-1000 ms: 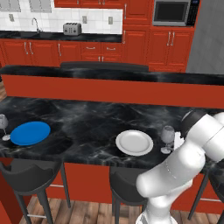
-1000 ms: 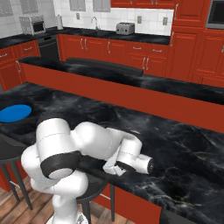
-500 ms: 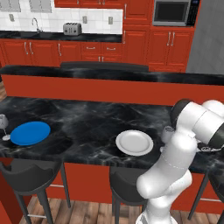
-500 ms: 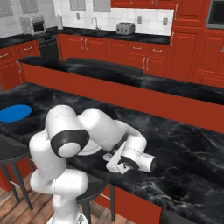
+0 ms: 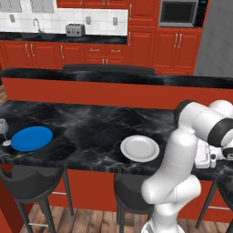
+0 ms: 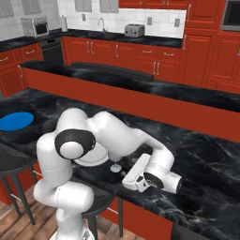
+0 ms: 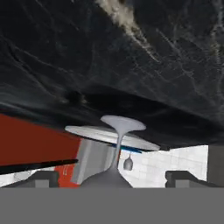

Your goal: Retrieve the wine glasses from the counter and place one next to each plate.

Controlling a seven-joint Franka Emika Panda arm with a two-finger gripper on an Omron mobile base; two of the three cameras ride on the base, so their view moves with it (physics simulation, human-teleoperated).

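In the hand view, which is rolled upside down, one wine glass (image 7: 118, 146) stands on the black counter (image 7: 144, 65), close beside the white plate (image 7: 94, 133). My gripper (image 7: 111, 178) is open; its fingertips (image 7: 41, 178) sit wide on either side of the glass bowl without touching it. In the right base view the glass foot (image 6: 115, 167) shows just right of the white plate (image 6: 91, 160), with the gripper (image 6: 129, 178) beside it. The other wine glass (image 5: 3, 129) stands left of the blue plate (image 5: 32, 138). My arm hides the near glass in the left base view.
Dark bar stools (image 5: 29, 186) stand under the counter's front edge. A raised red ledge (image 5: 91, 88) runs behind the counter. The back kitchen wall holds a toaster (image 5: 75, 30), a sink tap and a microwave (image 5: 179, 12).
The gripper has moved in beside the wine glass, which still stands beside the white plate. The arm's elbow has swung across in front of the glass.
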